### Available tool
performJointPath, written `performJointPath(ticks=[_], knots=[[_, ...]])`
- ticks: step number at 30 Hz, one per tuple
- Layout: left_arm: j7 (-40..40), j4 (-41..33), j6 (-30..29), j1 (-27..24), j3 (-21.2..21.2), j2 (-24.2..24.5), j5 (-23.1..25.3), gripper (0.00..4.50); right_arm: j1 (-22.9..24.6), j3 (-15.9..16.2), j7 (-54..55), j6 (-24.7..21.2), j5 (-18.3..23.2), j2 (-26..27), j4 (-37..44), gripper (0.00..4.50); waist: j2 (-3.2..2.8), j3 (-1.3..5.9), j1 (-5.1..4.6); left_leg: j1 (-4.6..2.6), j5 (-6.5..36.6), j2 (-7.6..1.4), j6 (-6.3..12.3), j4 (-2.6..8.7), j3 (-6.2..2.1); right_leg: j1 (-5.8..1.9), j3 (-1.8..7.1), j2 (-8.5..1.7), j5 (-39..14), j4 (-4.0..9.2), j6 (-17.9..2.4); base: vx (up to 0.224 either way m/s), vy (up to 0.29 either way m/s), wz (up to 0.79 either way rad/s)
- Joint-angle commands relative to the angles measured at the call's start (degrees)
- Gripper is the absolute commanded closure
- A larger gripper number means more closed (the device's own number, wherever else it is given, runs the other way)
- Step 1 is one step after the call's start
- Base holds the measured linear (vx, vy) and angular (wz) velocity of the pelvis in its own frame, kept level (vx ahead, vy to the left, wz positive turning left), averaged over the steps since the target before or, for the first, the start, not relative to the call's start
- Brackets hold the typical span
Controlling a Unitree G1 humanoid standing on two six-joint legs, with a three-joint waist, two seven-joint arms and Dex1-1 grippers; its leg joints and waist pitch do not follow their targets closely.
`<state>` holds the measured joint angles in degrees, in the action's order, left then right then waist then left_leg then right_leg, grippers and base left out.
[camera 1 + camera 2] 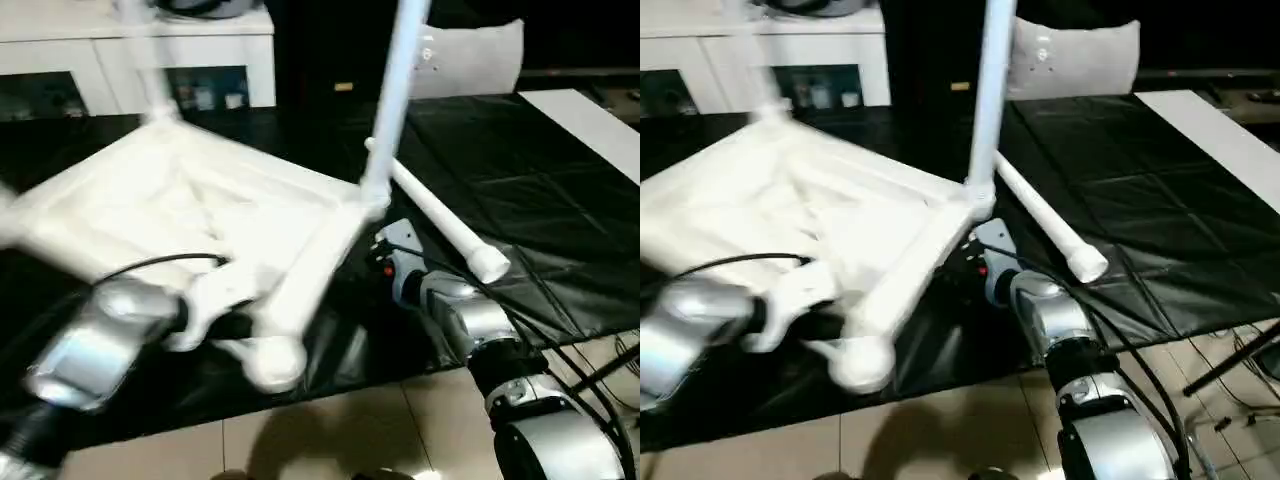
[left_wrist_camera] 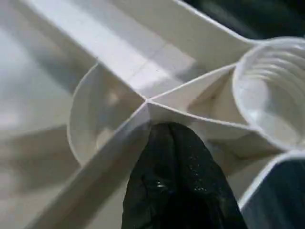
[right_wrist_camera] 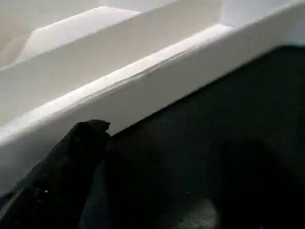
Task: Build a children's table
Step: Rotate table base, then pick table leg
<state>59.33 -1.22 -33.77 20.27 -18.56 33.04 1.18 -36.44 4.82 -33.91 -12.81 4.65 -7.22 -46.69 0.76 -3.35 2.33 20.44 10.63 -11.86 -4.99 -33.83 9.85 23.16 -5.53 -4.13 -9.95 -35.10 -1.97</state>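
Note:
The white table top (image 1: 170, 200) lies upside down and tilted on the black cloth (image 1: 520, 190), ribs showing. One leg (image 1: 395, 100) stands in its right corner socket, and another, blurred, rises at the far corner (image 1: 150, 70). A loose leg (image 1: 440, 220) lies on the cloth to the right. My left gripper (image 1: 215, 300) is shut on a rib by the near corner; its black fingers (image 2: 176, 176) rest beside an empty round socket (image 2: 269, 90). My right gripper (image 1: 385, 255) sits open low at the top's right edge, one finger (image 3: 81, 148) against the rim.
A white cabinet with glass doors (image 1: 130, 60) stands at the back left. A flat white board (image 1: 590, 120) lies at the far right, and a white cushion-like thing (image 1: 470, 55) behind. Tiled floor (image 1: 350, 430) borders the cloth in front, with cables (image 1: 600, 370) on the right.

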Motion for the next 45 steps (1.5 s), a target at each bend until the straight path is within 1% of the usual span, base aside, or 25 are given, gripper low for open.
performJointPath(ticks=[1, 2, 5, 7, 10, 11, 14, 15, 17, 18, 19, 21, 22, 23, 24, 26, 29, 30, 32, 33, 38, 40, 42, 44, 45], knots=[[-6.6, 5.8, 4.9, 3.2, -0.8, -5.1, 1.7, 4.47, -2.0, 0.9, -0.6, 1.7, 0.6, 1.3, -0.1, 0.0, -1.23, 3.74, 0.32, -0.02, 11.8, -0.92, 0.08, 3.85, -0.27, -3.18, 3.33, -3.74, -13.1, 4.48, -11.1, 0.0, 0.0, 0.0], [-9.7, 8.4, 6.0, 4.3, -0.2, -7.3, 2.4, 4.47, -2.1, 0.7, -0.3, 2.0, 0.6, 1.1, -0.3, 0.0, -0.95, 3.88, 0.35, -0.15, 12.0, -0.93, 0.15, 3.74, -0.24, -3.35, 3.39, -3.86, -13.3, 4.43, -11.0, 0.0, 0.0, 0.0], [-14.4, 12.2, 7.2, 6.1, 0.6, -10.4, 3.2, 4.47, -2.4, 0.2, 0.3, 2.8, 0.2, 0.6, -1.0, 0.0, -0.89, 3.9, 0.51, -0.03, 12.5, -0.99, 0.5, 3.73, -0.37, -3.43, 3.2, -3.98, -16.1, 4.71, -10.0, 0.0, 0.0, 0.0], [-21.6, 17.5, 9.4, 8.6, 2.4, -15.0, 3.5, 4.47, -2.5, -1.2, 2.2, 3.6, -0.1, -0.3, -0.9, 0.0, -0.79, 3.89, 0.6, -0.12, 12.2, -0.86, 0.81, 3.55, -0.24, -3.27, 3.17, -3.86, -16.7, 4.94, -9.4, 0.0, 0.0, 0.0], [-26.8, 22.1, 12.7, 10.1, 4.1, -19.1, 3.2, 4.47, -2.8, -3.0, 4.9, 4.0, -0.2, -1.1, -1.1, 0.0, -0.58, 4.14, 1.19, 0.07, 10.3, -0.96, 1.34, 3.47, -0.24, -3.4, 3.14, -3.86, -14.3, 4.69, -9.6, 0.0, 0.0, 0.0], [-27.7, 23.1, 13.8, 10.3, 4.8, -20.6, 2.5, 4.47, -3.1, -3.9, 7.0, 4.2, -0.2, -1.5, -1.5, 0.0, -0.76, 4.31, 1.47, -0.08, 9.8, -1.02, 1.52, 3.43, -0.25, -3.36, 3.13, -3.88, -13.3, 4.5, -9.8, 0.0, 0.0, 0.0], [-29.5, 25.0, 15.8, 10.5, 6.0, -23.2, 1.7, 4.47, -4.1, -5.8, 10.8, 4.7, 0.1, -2.3, -2.4, 0.0, -0.55, 4.5, 1.77, 0.01, 8.1, -1.12, 2.06, 3.34, -0.18, -3.37, 3.14, -3.9, -9.8, 4.18, -11.0, 0.0, 0.0, 0.0], [-30.3, 25.5, 16.8, 10.6, 6.0, -23.6, 2.0, 4.47, -4.8, -6.6, 12.7, 4.4, 0.2, -2.7, -2.9, 0.0, -0.7, 4.52, 1.92, 0.02, 7.4, -1.14, 2.22, 3.29, -0.19, -3.38, 3.14, -3.88, -8.5, 4.01, -11.3, 0.0, 0.0, 0.0], [-30.3, 24.8, 18.8, 10.2, 6.1, -23.4, 1.9, 4.47, -6.7, -8.1, 16.5, 4.6, 0.1, -4.3, -4.1, 0.0, -0.76, 4.65, 2.04, 0.06, 6.9, -1.07, 2.47, 3.19, -0.14, -3.4, 3.1, -3.78, -7.3, 3.89, -11.6, 0.0, 0.0, 0.0], [-29.6, 23.9, 18.7, 9.9, 6.2, -23.1, 1.5, 4.29, -7.3, -8.3, 17.3, 4.5, -0.1, -4.9, -4.3, 0.0, -0.91, 4.75, 2.33, -0.04, 6.4, -1.12, 2.44, 3.11, -0.11, -3.34, 3.12, -3.83, -6.4, 3.68, -11.8, 0.0, 0.0, 0.0], [-28.9, 23.0, 18.7, 9.6, 6.4, -22.7, 1.2, 4.17, -7.8, -8.6, 18.1, 4.5, -0.4, -5.5, -4.6, 0.0, -0.83, 4.73, 2.41, 0.07, 6.1, -1.15, 2.4, 3.1, -0.12, -3.38, 3.1, -3.85, -6.0, 3.59, -11.9, 0.0, 0.0, 0.0], [-27.3, 21.2, 18.3, 8.7, 6.5, -21.8, 0.6, 4.09, -8.8, -8.8, 19.1, 4.0, -0.9, -6.6, -5.3, 0.0, -0.88, 4.62, 2.68, 0.14, 6.3, -1.02, 2.42, 3.03, 0.03, -3.36, 3.08, -3.74, -5.2, 3.46, -11.9, 0.0, 0.0, 0.0], [-25.8, 19.4, 18.3, 7.7, 6.0, -20.2, 1.0, 3.92, -10.3, -8.6, 18.8, 1.5, -1.3, -7.8, -7.0, 0.0, -0.85, 4.6, 2.64, 0.19, 6.5, -1.07, 2.33, 3.07, -0.01, -3.42, 3.08, -3.81, -5.4, 3.45, -11.9, 0.0, 0.0, 0.0], [-23.9, 17.2, 18.7, 6.1, 5.4, -18.0, 1.5, 3.92, -12.4, -8.4, 18.2, -2.1, -1.8, -9.3, -9.7, 0.0, -0.85, 4.65, 2.49, 0.25, 6.5, -1.07, 2.44, 3.1, -0.07, -3.5, 2.99, -3.73, -5.5, 3.36, -12.2, 0.0, 0.0, 0.0], [-23.6, 16.8, 19.0, 5.8, 5.3, -17.6, 1.7, 3.8, -12.9, -8.4, 18.1, -2.9, -1.9, -9.6, -10.4, 0.0, -0.85, 4.53, 2.24, 0.46, 6.8, -1.03, 2.32, 3.13, -0.14, -3.62, 2.95, -3.65, -5.9, 3.3, -12.3, 0.0, 0.0, 0.0], [-21.8, 14.3, 18.0, 4.6, 5.0, -15.5, 1.8, 3.72, -14.6, -8.2, 16.8, -5.2, -2.0, -10.9, -12.7, 0.0, -0.72, 4.46, 2.22, 0.3, 7.7, -0.95, 2.22, 3.03, 0.08, -3.42, 3.01, -3.59, -7.1, 3.53, -12.1, 0.0, 0.0, 0.0], [-19.8, 12.4, 18.0, 3.6, 3.7, -12.9, 2.9, 3.54, -16.8, -7.8, 18.1, -5.2, -3.1, -12.4, -16.4, 0.0, -0.83, 4.38, 2.2, 0.2, 8.3, -1.04, 1.85, 3.05, 0.07, -3.22, 3.02, -3.75, -9.1, 3.64, -11.9, 0.0, 0.0, 0.0], [-19.4, 12.0, 18.0, 3.4, 3.5, -12.4, 2.9, 3.45, -17.3, -7.8, 18.6, -4.9, -3.4, -12.9, -17.3, 0.0, -0.5, 4.31, 2.21, 0.2, 8.4, -1.11, 1.67, 3.1, 0.14, -3.18, 3.01, -3.69, -9.4, 3.73, -11.8, 0.0, 0.0, 0.0], [-18.9, 11.6, 17.9, 3.1, 3.4, -12.0, 2.7, 3.35, -17.8, -7.8, 19.1, -4.7, -3.8, -13.3, -18.4, 0.0, -0.74, 4.32, 2.34, 0.12, 8.5, -1.11, 1.36, 3.05, 0.1, -3.07, 3.02, -3.79, -9.7, 3.59, -12.0, 0.0, 0.0, 0.0], [-19.0, 11.3, 17.9, 3.0, 3.4, -11.7, 2.7, 3.24, -18.8, -7.4, 19.6, -4.7, -4.8, -14.4, -20.4, 0.0, -0.55, 4.4, 2.31, 0.17, 8.4, -1.09, 1.24, 3.03, 0.1, -3.16, 3.01, -3.75, -9.3, 3.44, -12.2, 0.0, 0.0, 0.0], [-18.3, 9.8, 16.5, 2.3, 2.9, -11.0, 2.7, 2.83, -20.0, -7.3, 18.2, -6.8, -5.4, -15.7, -23.9, 0.0, -0.64, 4.36, 2.44, 0.28, 8.0, -0.96, 1.67, 2.89, 0.19, -3.2, 3.0, -3.62, -8.3, 3.32, -12.3, 0.0, 0.0, 0.0], [-17.8, 9.4, 16.3, 2.1, 2.6, -10.9, 2.7, 2.83, -20.1, -7.3, 17.4, -7.4, -5.4, -15.9, -24.6, 0.0, -0.6, 4.36, 2.45, 0.32, 8.0, -0.97, 1.88, 2.86, 0.22, -3.2, 2.99, -3.62, -8.3, 3.34, -12.4, 0.0, 0.0, 0.0], [-17.6, 9.0, 16.2, 1.9, 2.4, -10.8, 2.9, 2.83, -20.2, -7.6, 16.8, -8.6, -5.1, -16.1, -25.4, 0.0, -0.61, 4.41, 2.46, 0.37, 7.8, -1.02, 1.97, 2.83, 0.18, -3.28, 2.96, -3.64, -8.1, 3.27, -12.6, 0.0, 0.0, 0.0], [-17.5, 8.8, 15.9, 1.8, 2.5, -10.8, 2.8, 2.83, -20.7, -7.7, 14.2, -12.7, -4.7, -16.2, -26.7, 0.0, -0.66, 4.38, 2.48, 0.43, 7.7, -1.03, 2.06, 2.79, 0.2, -3.25, 2.93, -3.51, -7.8, 3.22, -12.9, 0.0, 0.0, 0.0], [-17.5, 8.7, 15.9, 1.8, 2.5, -10.8, 2.8, 2.83, -20.9, -7.7, 13.4, -13.4, -4.6, -16.2, -27.0, 0.0, -0.67, 4.41, 2.51, 0.43, 7.7, -1.06, 2.08, 2.79, 0.19, -3.3, 2.89, -3.52, -7.8, 3.21, -13.0, 0.0, 0.0, 0.0]])
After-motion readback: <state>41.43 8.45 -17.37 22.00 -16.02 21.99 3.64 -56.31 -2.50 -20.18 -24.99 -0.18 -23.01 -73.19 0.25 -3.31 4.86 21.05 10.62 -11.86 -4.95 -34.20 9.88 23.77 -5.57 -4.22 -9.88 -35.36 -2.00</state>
